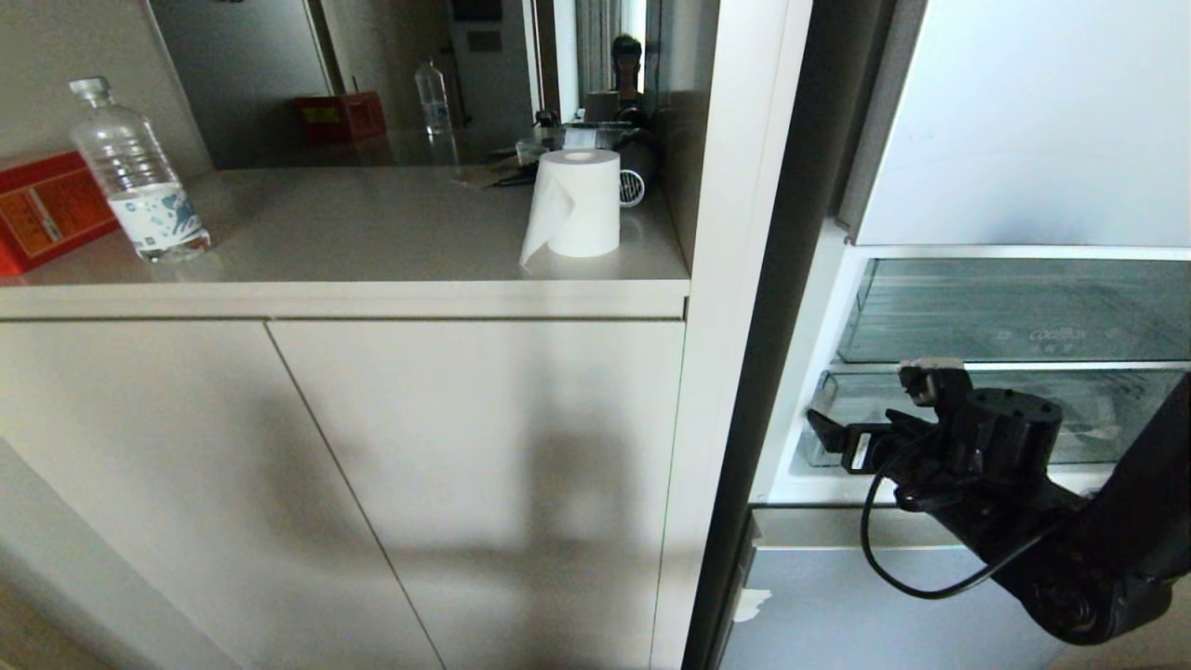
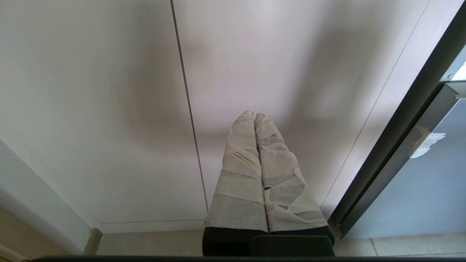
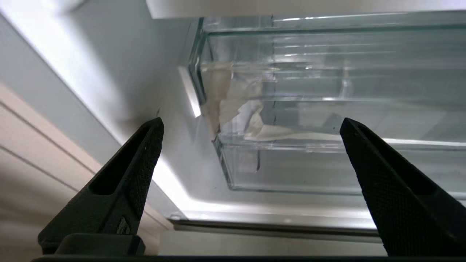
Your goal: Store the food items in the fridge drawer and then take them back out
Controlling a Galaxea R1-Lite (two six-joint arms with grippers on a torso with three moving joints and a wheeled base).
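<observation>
Right pincer [image 1: 828, 437] spread wide, empty, low at the right of the head frame, tips aimed at the left corner of the fridge drawer [image 1: 1098, 419]. I judge the wide spread is for taking the drawer's front lip, since nothing is between the fingers [image 3: 123, 182] in the right wrist view.

Drawer sits pushed in, lower right of the head frame, under the clear bin [image 1: 1014, 316] with faint lettering. Through its clear wall in the wrist view: pale crumpled stuff at the corner, cannot tell what. No red or orange produce seen in any view; food items either hidden deeper in the drawer or elsewhere, cannot say which.

Left pincer [image 2: 255, 118] pressed together, tape-wrapped tips touching, hanging before the cabinet doors [image 2: 109, 109]. Parked, I think, to keep clear of the work at the fridge.

Tabletop [image 1: 372, 242] at upper left carries a water bottle [image 1: 140, 177], a paper roll [image 1: 577, 205], a red box [image 1: 42, 209]. None belong to the job.
</observation>
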